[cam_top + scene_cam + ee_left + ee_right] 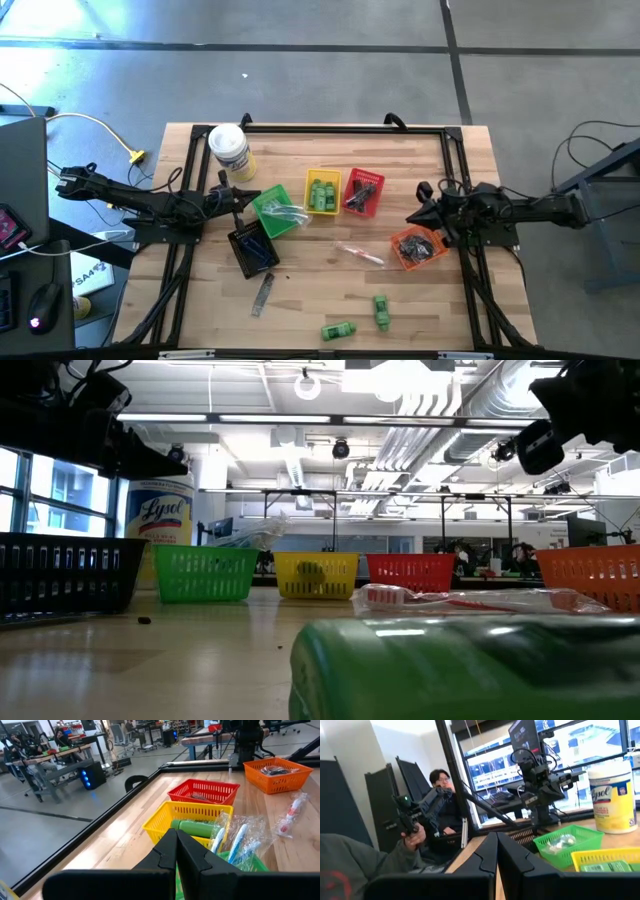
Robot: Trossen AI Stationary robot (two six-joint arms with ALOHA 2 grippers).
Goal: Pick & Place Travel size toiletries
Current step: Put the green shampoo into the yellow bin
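Two bright green mini bottles point(338, 330) point(381, 310) lie on their sides near the table's front edge; one fills the low view's foreground point(470, 670). A clear-wrapped stick point(360, 254) and a grey comb-like piece point(262, 293) lie flat on the wood. Other toiletries sit in the green point(272, 212), yellow point(322, 193), red point(362, 192), orange point(418, 247) and black point(252, 248) baskets. My left gripper point(177, 845) is shut and held level over the green basket's left edge point(255, 196). My right gripper point(496, 851) is shut, above the table beside the orange basket point(412, 217).
A white canister with a yellow label point(230, 150) stands at the far left of the table. A black frame rail point(340, 130) runs along the far edge. Bare wood lies between the baskets and the front edge. A person point(442, 800) sits beyond the table's left side.
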